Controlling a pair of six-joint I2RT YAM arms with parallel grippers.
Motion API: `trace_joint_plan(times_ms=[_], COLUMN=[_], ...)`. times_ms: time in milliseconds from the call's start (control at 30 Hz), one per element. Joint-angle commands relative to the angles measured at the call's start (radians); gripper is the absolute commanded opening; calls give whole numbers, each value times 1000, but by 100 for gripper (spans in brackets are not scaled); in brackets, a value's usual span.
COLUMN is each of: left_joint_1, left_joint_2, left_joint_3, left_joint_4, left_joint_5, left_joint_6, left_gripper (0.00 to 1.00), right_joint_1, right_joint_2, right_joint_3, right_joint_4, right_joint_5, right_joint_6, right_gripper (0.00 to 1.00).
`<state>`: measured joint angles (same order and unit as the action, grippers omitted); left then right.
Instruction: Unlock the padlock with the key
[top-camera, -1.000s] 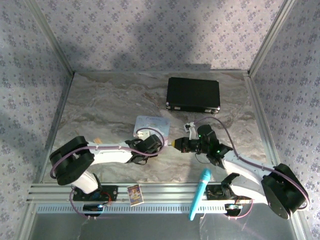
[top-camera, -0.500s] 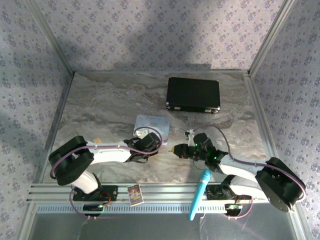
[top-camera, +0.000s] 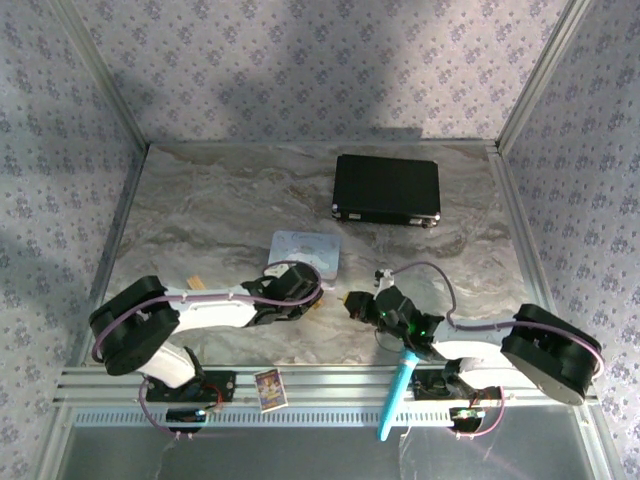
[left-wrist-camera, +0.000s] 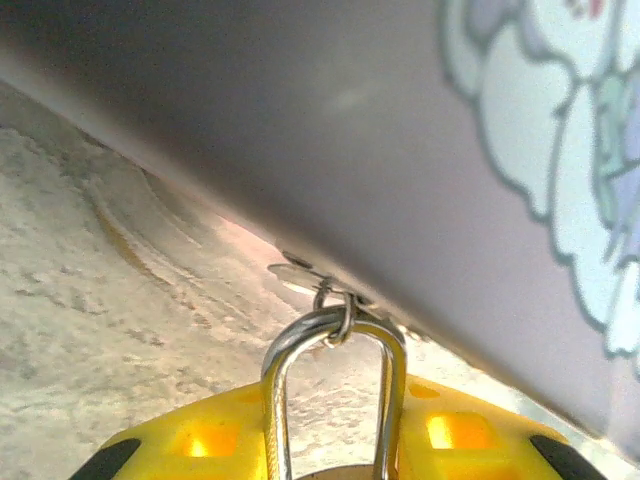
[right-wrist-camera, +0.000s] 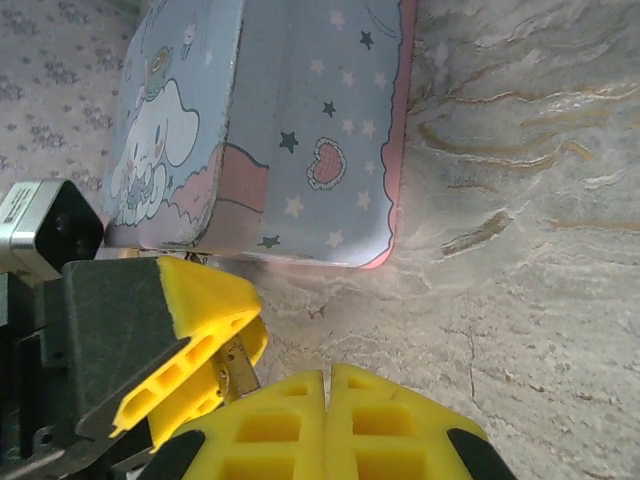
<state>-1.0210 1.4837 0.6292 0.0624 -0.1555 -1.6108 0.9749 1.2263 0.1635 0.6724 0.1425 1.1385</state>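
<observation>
Between the two arm tips, top view: left gripper (top-camera: 318, 300) and right gripper (top-camera: 350, 300) are meeting nose to nose, just on the near side of the pastel tin (top-camera: 305, 250). Lock and key are too small to resolve.

Left wrist view: the left gripper (left-wrist-camera: 335, 440) is clamping the padlock (left-wrist-camera: 303, 326), with the body sunk between its yellow fingers (left-wrist-camera: 190, 445) and the silver shackle poking out ahead of the tips. A small ring (left-wrist-camera: 335, 300) is hanging through the shackle top, carrying a flat silvery tab just beyond, probably part of the tin's clasp, lying against the tin's edge.

Right wrist view: the right gripper (right-wrist-camera: 328, 400) is pressing its fingers flat together, with nothing visible between them. A brass glint is sitting just ahead-left of its tips, beside the left gripper's finger.

Handling, judged: the padlock is light, rigid and smooth, so it is liable to twist. It should be gripped on the flat body faces, keeping the keyhole end clear. The key is thin, stiff and slippery; pinch its head flat, leaving the blade free.
</observation>
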Motion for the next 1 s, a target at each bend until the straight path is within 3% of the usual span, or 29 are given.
trace_joint_plan(times_ms=[0,367,733,967], left_joint_1=[-1,0,2,1], left_joint_2=[1,30,95,111], left_joint_3=[-33,59,120,133], left_joint_4=[22,-115,-149,-165], left_joint_5=[47,60,93,86], left_joint_6=[-212,-312,-377,-400], left_gripper=[8,6,6,5], right_joint_1=[29,93,116,131], right_joint_2=[27,41,102,60], right_joint_3=[8,31,38,31], right_joint_4=[30,44,135,92], right_joint_5=[131,196,182,248], right_joint_6=[66,44,20,40], right_gripper=[0,0,0,0])
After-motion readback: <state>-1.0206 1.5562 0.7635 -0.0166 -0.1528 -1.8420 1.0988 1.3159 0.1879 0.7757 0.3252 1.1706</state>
